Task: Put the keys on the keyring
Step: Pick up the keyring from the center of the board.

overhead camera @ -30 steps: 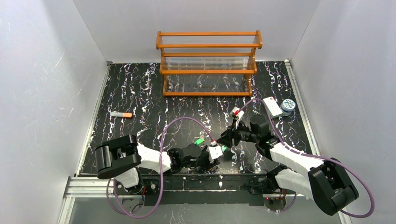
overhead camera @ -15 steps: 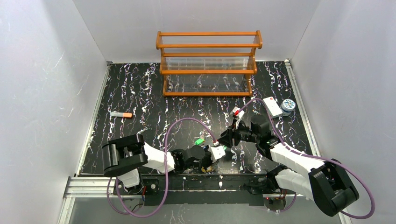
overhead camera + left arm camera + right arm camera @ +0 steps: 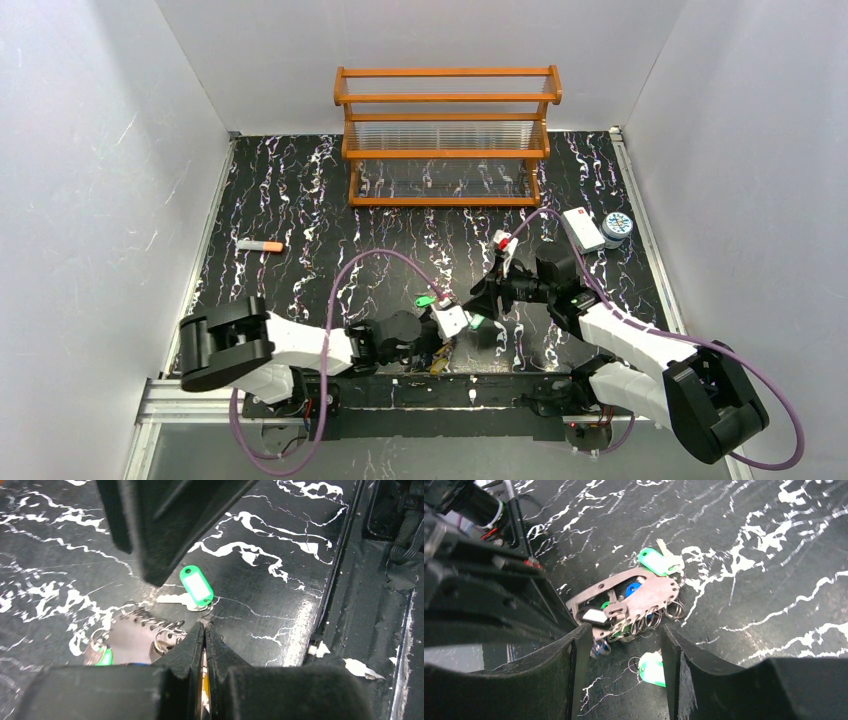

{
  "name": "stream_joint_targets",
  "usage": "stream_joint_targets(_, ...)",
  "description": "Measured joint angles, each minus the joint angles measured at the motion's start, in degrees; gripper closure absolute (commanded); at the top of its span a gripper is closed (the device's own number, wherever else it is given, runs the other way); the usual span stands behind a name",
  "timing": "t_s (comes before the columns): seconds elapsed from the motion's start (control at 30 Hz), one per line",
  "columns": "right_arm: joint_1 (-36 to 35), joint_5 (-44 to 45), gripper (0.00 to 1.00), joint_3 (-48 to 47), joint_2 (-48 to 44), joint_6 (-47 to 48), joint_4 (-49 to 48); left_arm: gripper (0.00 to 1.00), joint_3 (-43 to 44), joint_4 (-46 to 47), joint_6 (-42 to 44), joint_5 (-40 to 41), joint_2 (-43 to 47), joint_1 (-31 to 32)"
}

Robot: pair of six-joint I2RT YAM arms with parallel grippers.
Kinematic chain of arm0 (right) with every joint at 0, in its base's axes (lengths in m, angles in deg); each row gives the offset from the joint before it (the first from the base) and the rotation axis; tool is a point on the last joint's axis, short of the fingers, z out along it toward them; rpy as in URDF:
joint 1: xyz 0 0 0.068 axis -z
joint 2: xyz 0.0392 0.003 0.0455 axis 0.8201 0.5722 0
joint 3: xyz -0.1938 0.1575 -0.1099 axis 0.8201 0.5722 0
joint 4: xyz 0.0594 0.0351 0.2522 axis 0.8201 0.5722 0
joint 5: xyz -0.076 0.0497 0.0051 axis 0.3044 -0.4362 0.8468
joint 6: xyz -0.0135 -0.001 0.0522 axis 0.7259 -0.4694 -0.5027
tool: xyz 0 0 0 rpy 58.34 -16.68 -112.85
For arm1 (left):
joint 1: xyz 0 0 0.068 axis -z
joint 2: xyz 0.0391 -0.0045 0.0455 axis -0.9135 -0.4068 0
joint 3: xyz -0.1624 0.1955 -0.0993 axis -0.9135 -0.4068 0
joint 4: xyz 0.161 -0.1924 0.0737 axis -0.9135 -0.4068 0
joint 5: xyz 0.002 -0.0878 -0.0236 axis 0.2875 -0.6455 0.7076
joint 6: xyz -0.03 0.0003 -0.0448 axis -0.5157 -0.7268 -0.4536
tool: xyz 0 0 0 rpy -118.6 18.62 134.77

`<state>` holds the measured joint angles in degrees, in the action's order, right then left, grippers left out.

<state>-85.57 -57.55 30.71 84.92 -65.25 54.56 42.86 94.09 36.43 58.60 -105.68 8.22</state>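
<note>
Left fingers (image 3: 189, 652) are clenched together near a green-tagged silver key (image 3: 196, 586). Right fingers (image 3: 574, 670) are released, spread over the silver oval metal keyring (image 3: 649, 592) on the black marbled surface (image 3: 774, 555).

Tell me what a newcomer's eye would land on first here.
A bunch of keys with green and blue tags around a silver keyring, at the near middle of the black marbled table. The right gripper hangs open just over that bunch, while the left gripper, fingers pressed together, points at a loose green-tagged key. At the back stands an orange wooden rack.
</note>
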Motion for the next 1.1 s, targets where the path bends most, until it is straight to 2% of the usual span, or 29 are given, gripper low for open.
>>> stream_joint_targets(0.3, 0.0, -12.0, 0.57, -0.9, 0.8, 4.4, -0.7, 1.0, -7.8, -0.9, -3.0, 5.4, 15.3, 0.0)
stream_joint_targets(0.4, -0.1, -15.8, 0.58, -0.9, 2.2, 4.9, -2.6, 1.0, -9.4, -1.0, -3.7, 6.6, 17.9, 0.0)
stream_joint_targets(0.73, -5.2, -19.6, 0.58, -0.9, 6.1, 5.1, -7.7, 1.0, -10.1, -1.4, -6.0, 8.2, 19.5, 0.0)
stream_joint_targets(0.87, -7.5, -19.1, 0.65, -1.2, 7.6, 5.2, -9.2, 1.0, -10.1, -1.4, -6.6, 8.2, 19.3, 0.0)
stream_joint_targets(1.1, -9.4, -17.2, 0.62, -1.8, 10.1, 5.2, -10.9, 1.0, -10.1, -1.4, -7.0, 8.2, 19.3, 0.0)
